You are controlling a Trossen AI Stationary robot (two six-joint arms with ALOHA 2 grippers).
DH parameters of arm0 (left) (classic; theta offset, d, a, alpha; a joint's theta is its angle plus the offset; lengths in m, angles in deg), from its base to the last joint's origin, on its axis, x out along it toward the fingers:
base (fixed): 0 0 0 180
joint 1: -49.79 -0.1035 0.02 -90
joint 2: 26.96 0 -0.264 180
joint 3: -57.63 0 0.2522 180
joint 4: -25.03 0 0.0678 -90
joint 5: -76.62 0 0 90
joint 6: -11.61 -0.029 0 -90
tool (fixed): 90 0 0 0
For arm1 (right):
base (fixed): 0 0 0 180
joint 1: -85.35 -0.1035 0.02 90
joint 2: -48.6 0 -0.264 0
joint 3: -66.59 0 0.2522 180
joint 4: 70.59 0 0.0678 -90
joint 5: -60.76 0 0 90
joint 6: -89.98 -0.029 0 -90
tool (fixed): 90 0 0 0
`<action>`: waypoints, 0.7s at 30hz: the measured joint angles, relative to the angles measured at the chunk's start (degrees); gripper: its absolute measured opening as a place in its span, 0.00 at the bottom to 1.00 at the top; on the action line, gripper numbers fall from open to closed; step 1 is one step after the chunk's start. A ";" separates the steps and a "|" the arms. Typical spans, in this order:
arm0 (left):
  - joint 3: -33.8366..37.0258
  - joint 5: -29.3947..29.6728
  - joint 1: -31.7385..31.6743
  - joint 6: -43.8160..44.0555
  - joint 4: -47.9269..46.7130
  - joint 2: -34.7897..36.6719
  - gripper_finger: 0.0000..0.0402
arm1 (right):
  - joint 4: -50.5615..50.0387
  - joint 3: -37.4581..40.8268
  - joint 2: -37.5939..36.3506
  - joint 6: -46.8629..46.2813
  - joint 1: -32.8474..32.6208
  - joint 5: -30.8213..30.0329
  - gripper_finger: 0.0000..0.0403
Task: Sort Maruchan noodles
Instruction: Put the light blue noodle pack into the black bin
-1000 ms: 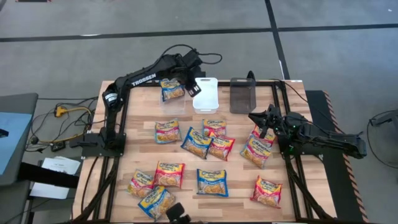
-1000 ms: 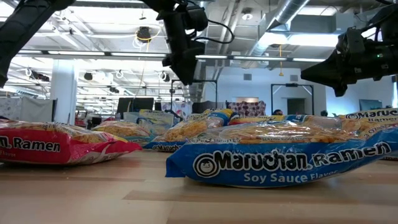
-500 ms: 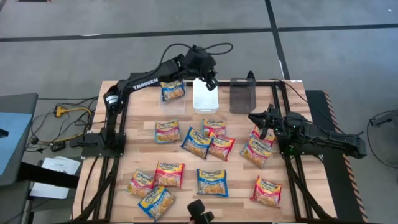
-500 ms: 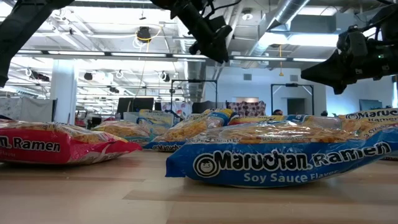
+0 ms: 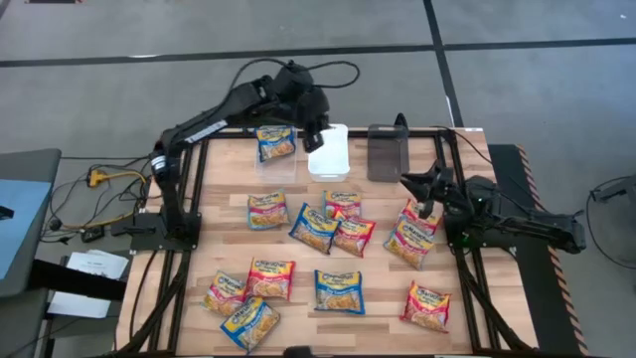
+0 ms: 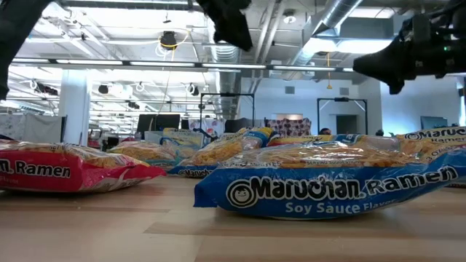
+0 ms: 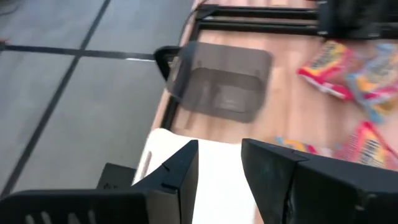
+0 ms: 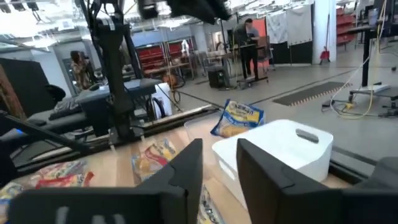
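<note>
Since the earlier frames the left gripper (image 5: 316, 127) had risen and turned above the white bin (image 5: 329, 154) at upper centre of the high view, while the right gripper (image 5: 417, 186) at right of centre had lifted slightly above its packets. One blue-and-yellow packet (image 5: 275, 142) lay in the clear bin; the dark bin (image 5: 388, 151) looked empty. The other noodle packets (image 5: 339, 290) lay scattered over the table (image 5: 213, 199), a cluster in the middle, a row along the lower part and three at the right.

Both grippers held nothing. The left wrist view showed its fingers (image 7: 176, 174) parted by a narrow gap; the right wrist view showed its fingers (image 8: 186, 168) standing likewise, empty.

By my reading, sorting had barely begun and each arm was between picks. Next called for a descent onto a single loose packet, best one lying apart, such as the lower-right red one (image 5: 426, 304). Overlapping packets in the middle risked a double grab. Room was open along the lower row; the frame rails hemmed both sides.
</note>
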 joint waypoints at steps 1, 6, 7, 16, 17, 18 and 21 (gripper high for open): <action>0.00 -1.03 -0.03 -0.19 -1.26 1.11 0.28 | 0.64 -0.47 0.03 0.00 0.02 -0.02 0.34; 0.50 -3.17 -0.03 -1.97 -5.33 6.56 0.28 | 4.43 -2.96 0.00 0.88 0.02 -0.02 0.44; 1.16 -3.19 -0.03 -1.97 -5.28 7.73 0.28 | 5.16 -3.66 0.00 0.92 0.02 -0.04 0.46; 21.97 -1.66 -0.85 -1.01 1.91 23.79 0.28 | 6.43 -14.47 -0.02 6.64 0.02 -0.04 0.51; 24.97 -1.09 -0.83 -1.00 3.61 25.80 0.28 | 6.34 -15.84 -0.01 6.88 0.02 -0.04 0.51; 27.75 -0.44 -0.81 -0.97 5.15 27.85 0.28 | 6.32 -17.29 0.00 6.90 0.02 -0.04 0.51; 34.78 1.03 -0.82 0.05 8.91 33.89 0.28 | 6.52 -21.99 -0.02 6.97 0.02 -0.02 0.50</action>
